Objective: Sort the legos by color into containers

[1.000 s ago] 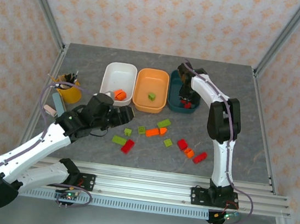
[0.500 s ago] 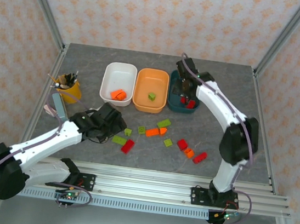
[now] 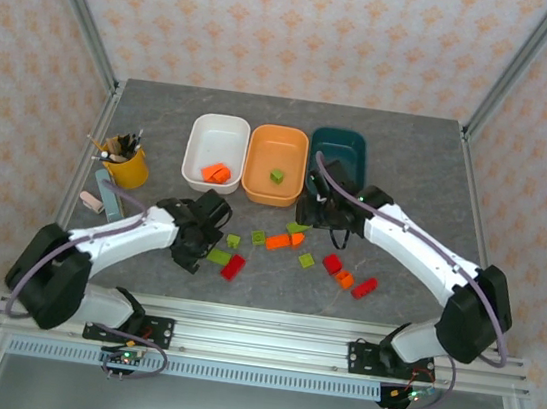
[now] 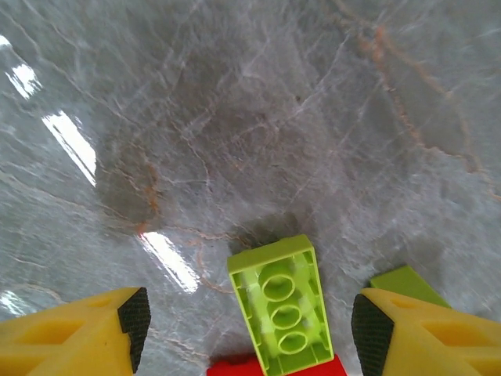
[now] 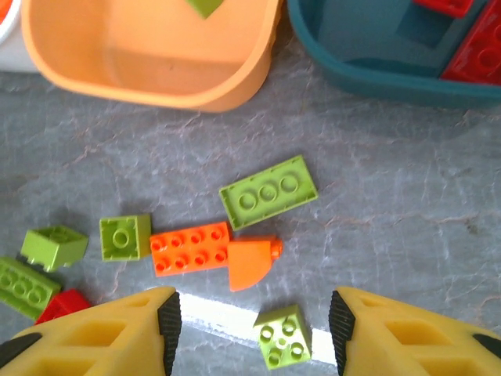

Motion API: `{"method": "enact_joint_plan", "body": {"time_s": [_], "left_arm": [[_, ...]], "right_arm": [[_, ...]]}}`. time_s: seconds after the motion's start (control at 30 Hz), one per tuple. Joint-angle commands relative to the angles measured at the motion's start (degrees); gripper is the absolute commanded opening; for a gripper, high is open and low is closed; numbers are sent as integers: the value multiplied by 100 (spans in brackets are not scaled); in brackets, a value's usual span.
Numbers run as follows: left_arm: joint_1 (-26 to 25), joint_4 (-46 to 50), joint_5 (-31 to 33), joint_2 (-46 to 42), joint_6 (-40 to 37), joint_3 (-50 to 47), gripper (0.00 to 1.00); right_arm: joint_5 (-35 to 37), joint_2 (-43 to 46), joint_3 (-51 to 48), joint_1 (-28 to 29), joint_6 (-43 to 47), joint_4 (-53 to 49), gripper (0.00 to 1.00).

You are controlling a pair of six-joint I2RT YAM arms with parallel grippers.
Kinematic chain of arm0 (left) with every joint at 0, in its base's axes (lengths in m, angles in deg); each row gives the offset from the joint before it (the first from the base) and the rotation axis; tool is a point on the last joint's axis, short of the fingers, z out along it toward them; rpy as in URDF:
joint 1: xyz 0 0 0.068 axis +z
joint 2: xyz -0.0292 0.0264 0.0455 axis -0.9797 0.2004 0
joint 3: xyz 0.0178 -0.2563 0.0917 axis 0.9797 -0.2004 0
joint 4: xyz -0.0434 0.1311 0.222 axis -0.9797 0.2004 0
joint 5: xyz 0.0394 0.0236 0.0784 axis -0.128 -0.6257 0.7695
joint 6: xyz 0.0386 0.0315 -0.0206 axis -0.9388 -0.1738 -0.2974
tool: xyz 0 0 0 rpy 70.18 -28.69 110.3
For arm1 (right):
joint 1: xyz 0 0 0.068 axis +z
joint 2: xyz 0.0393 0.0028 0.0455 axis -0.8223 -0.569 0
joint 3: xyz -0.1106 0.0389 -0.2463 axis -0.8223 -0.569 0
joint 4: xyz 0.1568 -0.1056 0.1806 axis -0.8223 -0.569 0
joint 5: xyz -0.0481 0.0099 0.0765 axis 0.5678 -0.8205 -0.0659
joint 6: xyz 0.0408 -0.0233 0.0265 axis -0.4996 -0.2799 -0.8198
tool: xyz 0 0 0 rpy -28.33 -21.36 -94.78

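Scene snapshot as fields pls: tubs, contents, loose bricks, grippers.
white tub: two orange bricks
orange tub: one lime green brick
dark teal tub: red bricks
loose bricks: red, orange, green mixed on the table, in front of the tubs
left gripper: open, straddling an upturned green brick
right gripper: open, empty, above loose bricks
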Motion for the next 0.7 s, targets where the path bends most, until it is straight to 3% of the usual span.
{"method": "enact_joint_plan", "body": {"time_s": [0.0, 0.33, 0.53, 0.67], "left_arm": [[54, 185, -171, 421, 394, 427, 72], [13, -203, -364, 1008, 999, 452, 65], [3, -405, -243, 1206, 1043, 454, 47], [3, -483, -162, 1172, 1034, 322, 46]], "right_arm": [[-88, 436, -238, 90, -133, 120, 54], [3, 883, -531, 99, -253, -3, 54], [-17, 904, -565, 99, -329, 32, 54], [-21, 934, -588, 99, -347, 59, 54]]}}
